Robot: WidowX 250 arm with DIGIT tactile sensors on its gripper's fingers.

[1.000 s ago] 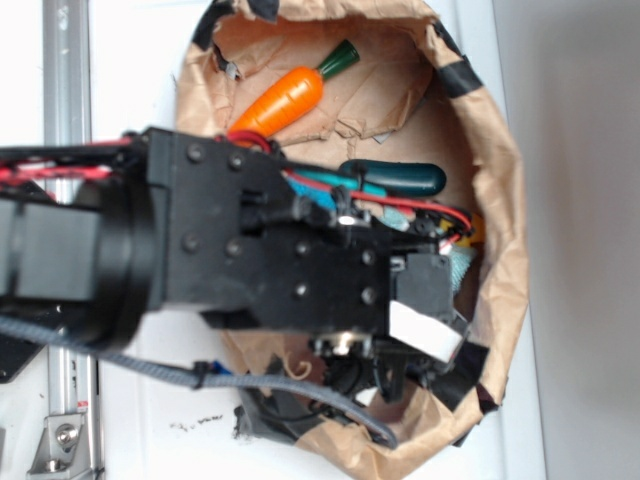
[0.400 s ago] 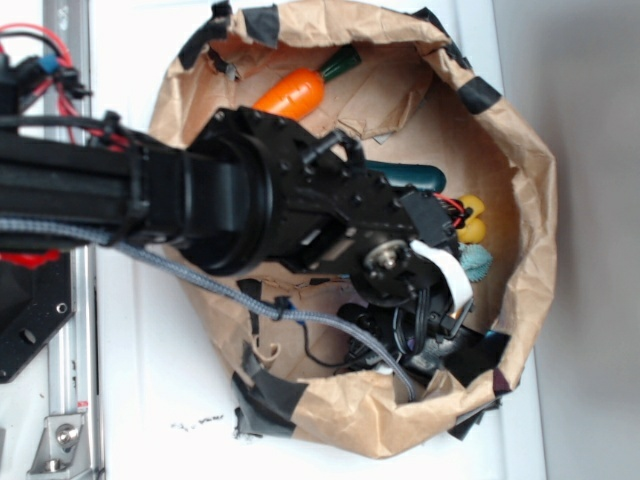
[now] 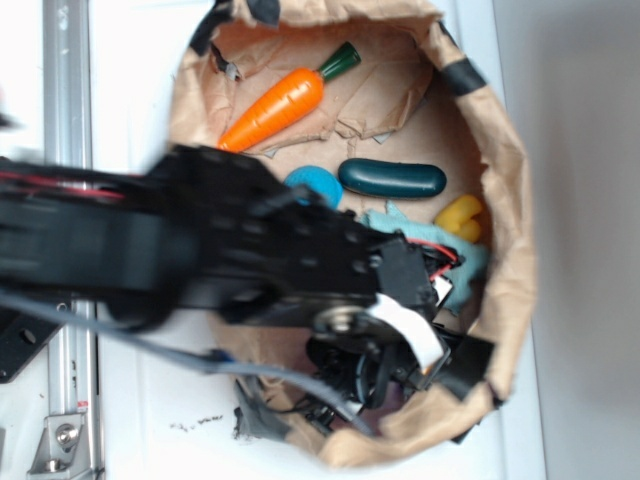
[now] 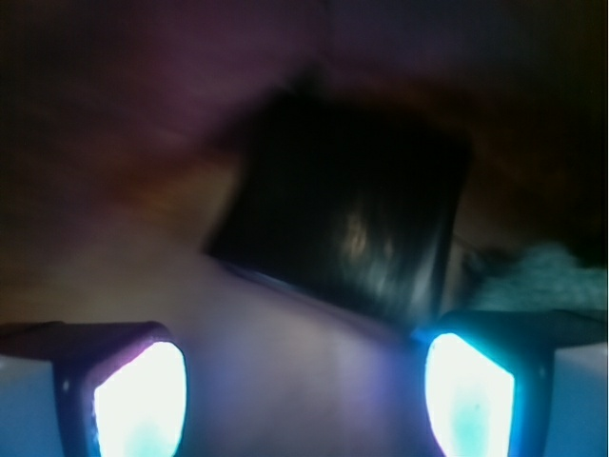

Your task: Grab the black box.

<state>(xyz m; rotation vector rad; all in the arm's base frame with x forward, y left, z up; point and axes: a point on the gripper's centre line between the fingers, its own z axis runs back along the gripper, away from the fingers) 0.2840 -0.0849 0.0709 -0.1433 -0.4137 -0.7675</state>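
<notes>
A white desk (image 3: pixel 130 80) carries a crumpled brown paper bag (image 3: pixel 505 200) holding a toy carrot (image 3: pixel 275 105), a dark green capsule (image 3: pixel 392 178) and other small toys. The black box (image 4: pixel 343 214) lies tilted at the bag's near edge, just ahead of the tool (image 4: pixel 304 390). The tool is open and empty, its two lit pads apart. This looks like the approach: next, advance until the pads straddle the box, then close.

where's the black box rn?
Wrist view: the black box sits dead ahead, tilted, just beyond the two fingers. Exterior view: the arm hides it, low in the brown paper bag.
</notes>
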